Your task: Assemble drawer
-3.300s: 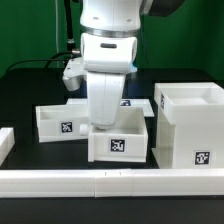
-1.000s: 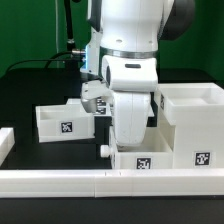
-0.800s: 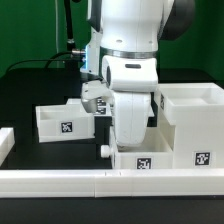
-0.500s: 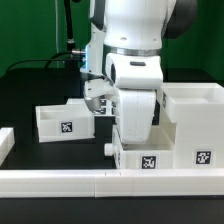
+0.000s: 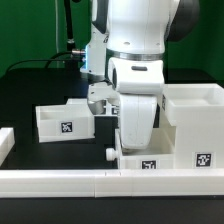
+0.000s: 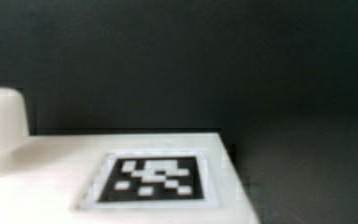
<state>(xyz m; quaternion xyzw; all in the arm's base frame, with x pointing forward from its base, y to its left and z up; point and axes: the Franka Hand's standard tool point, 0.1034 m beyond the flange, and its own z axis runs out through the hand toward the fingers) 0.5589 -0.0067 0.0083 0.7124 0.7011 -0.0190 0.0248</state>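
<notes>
The hand (image 5: 135, 148) is placed at the tagged tray (image 5: 148, 163), at 6 o'clock in the exterior view; the tray is clamped. The housing (image 5: 195, 125) is seen just beside, at 3 o'clock, the second tray (image 5: 62, 122) at 9 o'clock. Insertion of the tagged tray is judged the step in hand; next, alignment with the housing's open side is called for

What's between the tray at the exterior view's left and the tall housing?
Exterior view: the tagged tray, close beside the housing, with the arm over it.

Exterior view bright and sharp; wrist view dim, blurred.
</notes>
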